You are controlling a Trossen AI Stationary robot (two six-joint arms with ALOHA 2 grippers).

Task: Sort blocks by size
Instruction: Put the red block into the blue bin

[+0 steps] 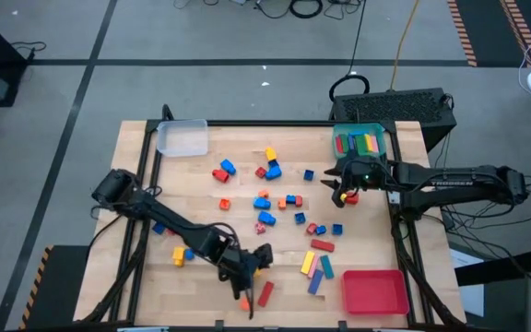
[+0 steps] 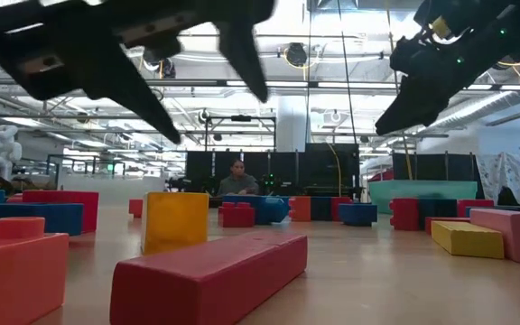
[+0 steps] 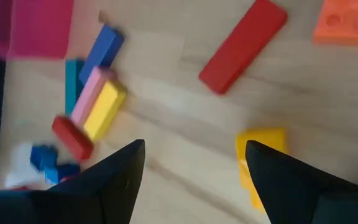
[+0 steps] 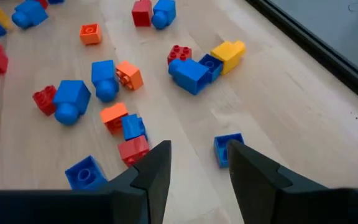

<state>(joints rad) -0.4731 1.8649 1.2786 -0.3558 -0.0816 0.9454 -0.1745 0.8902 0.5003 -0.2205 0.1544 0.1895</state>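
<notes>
Wooden table (image 1: 201, 184), scattered blocks (image 1: 265, 198), arm lettering too small to read

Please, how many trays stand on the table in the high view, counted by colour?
clear tray: 1
teal tray: 1
red tray: 1
Total: 3

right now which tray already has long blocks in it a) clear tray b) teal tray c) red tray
b, the teal tray at the table's far right corner holds several long blocks, while the clear tray and red tray show none.
</notes>
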